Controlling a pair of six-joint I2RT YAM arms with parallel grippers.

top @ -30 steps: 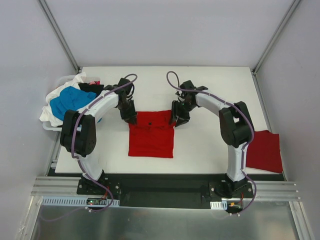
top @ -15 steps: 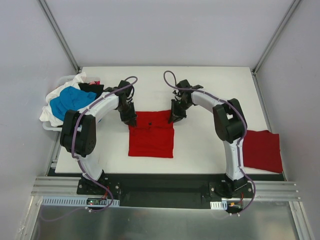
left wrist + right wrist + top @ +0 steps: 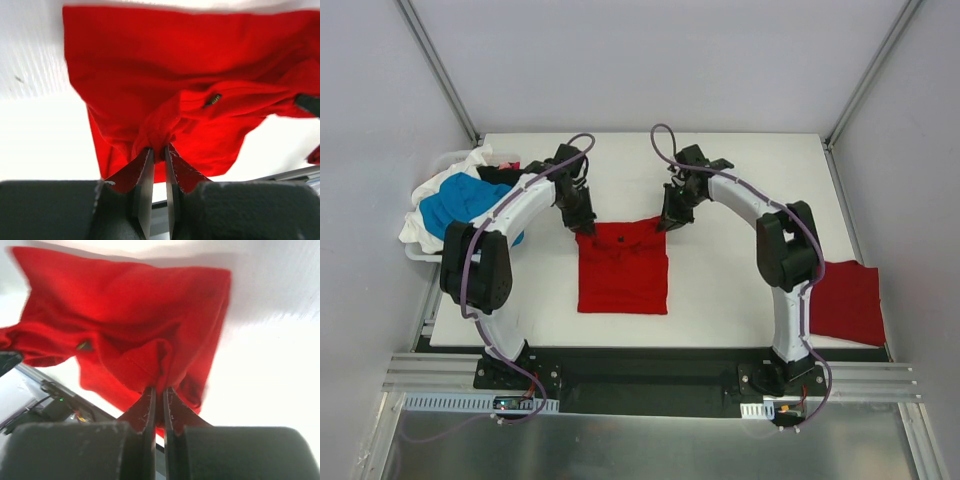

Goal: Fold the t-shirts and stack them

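Note:
A red t-shirt [image 3: 622, 270] lies partly folded in the middle of the table, its far edge raised off the surface. My left gripper [image 3: 584, 224] is shut on the far left corner of that shirt [image 3: 165, 100], the cloth bunched between the fingers [image 3: 145, 170]. My right gripper [image 3: 663, 222] is shut on the far right corner [image 3: 150, 340], the fabric pinched between its jaws. A second red t-shirt [image 3: 847, 300] lies folded flat at the table's right edge. A heap of unfolded t-shirts, blue [image 3: 460, 203], white and black, sits at the far left.
The heap of shirts rests in a white basket [image 3: 417, 250] hanging over the table's left edge. Grey walls close in the table on three sides. The arm bases stand on a black rail [image 3: 640, 375] at the near edge.
The right gripper has closed on the shirt's far right corner. Both grippers have moved away from the bases, lifting the shirt's far edge, which now bunches up between them.

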